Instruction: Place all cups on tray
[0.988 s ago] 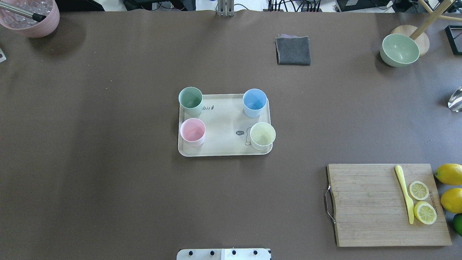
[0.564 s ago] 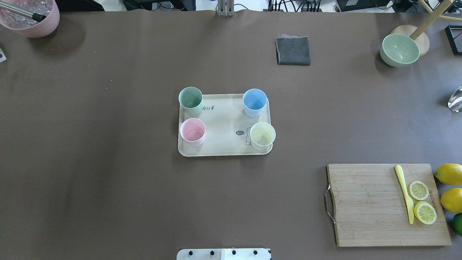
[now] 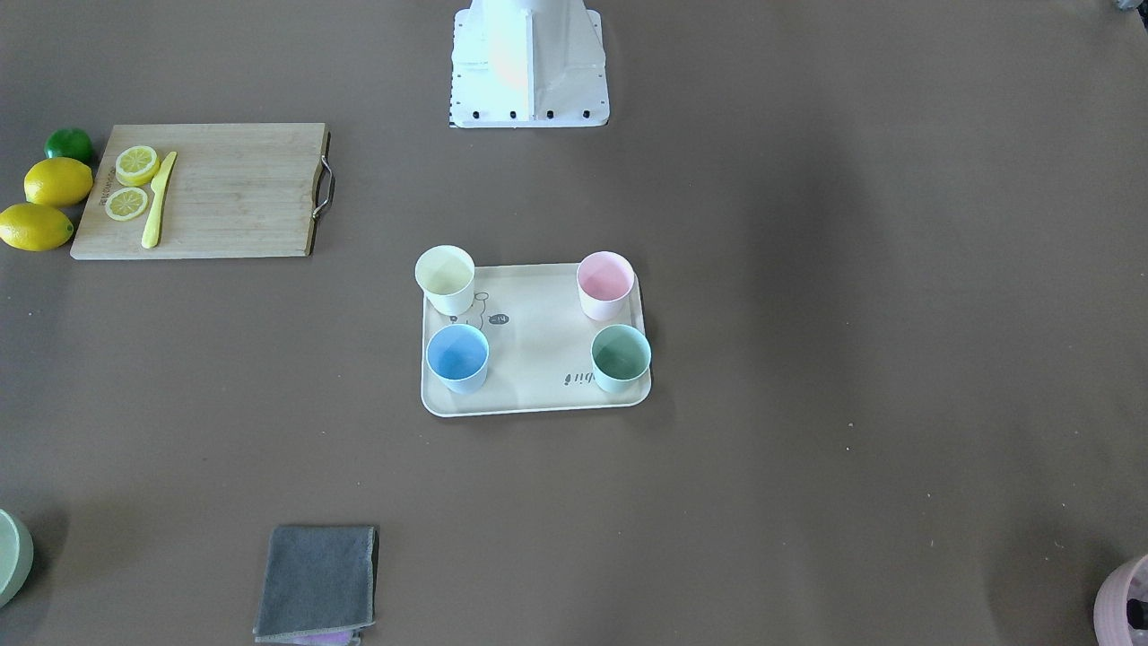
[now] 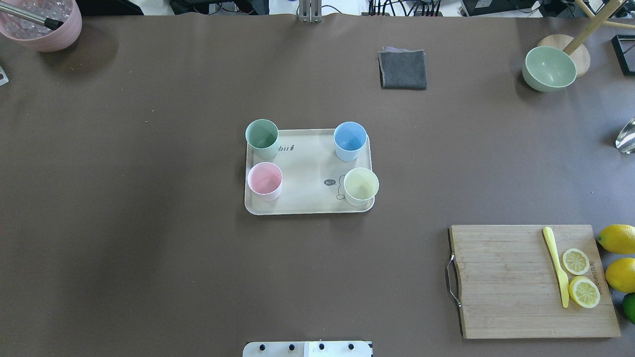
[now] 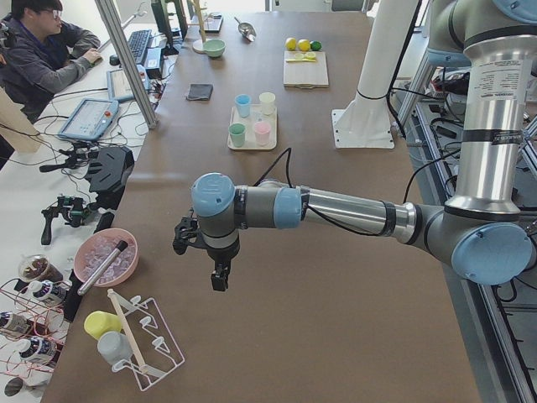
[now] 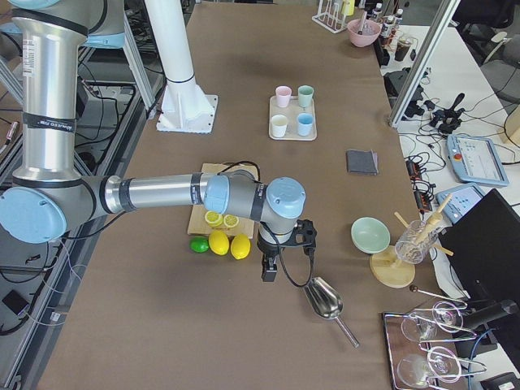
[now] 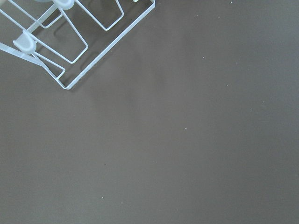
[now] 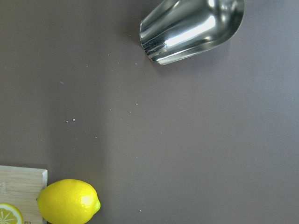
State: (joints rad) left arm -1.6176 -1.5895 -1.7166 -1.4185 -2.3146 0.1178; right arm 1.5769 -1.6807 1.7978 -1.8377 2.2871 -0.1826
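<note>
The cream tray [image 4: 307, 168] lies mid-table and also shows in the front view [image 3: 538, 359]. Standing upright on it are a green cup [image 4: 262, 136], a blue cup [image 4: 350, 139], a pink cup [image 4: 265, 179] and a pale yellow cup [image 4: 361, 185], one near each corner. My left gripper [image 5: 220, 281] hangs over the table's left end, far from the tray. My right gripper [image 6: 269, 272] hangs over the right end near the lemons. Both show only in the side views, so I cannot tell whether they are open or shut.
A bamboo cutting board [image 4: 533, 280] holds lemon slices and a yellow knife, with whole lemons [image 4: 617, 238] beside it. A grey cloth [image 4: 403, 69], a green bowl [image 4: 549, 68], a pink bowl [image 4: 42, 22], a metal scoop [image 8: 191, 28] and a wire rack [image 5: 138, 340] with two cups stand around.
</note>
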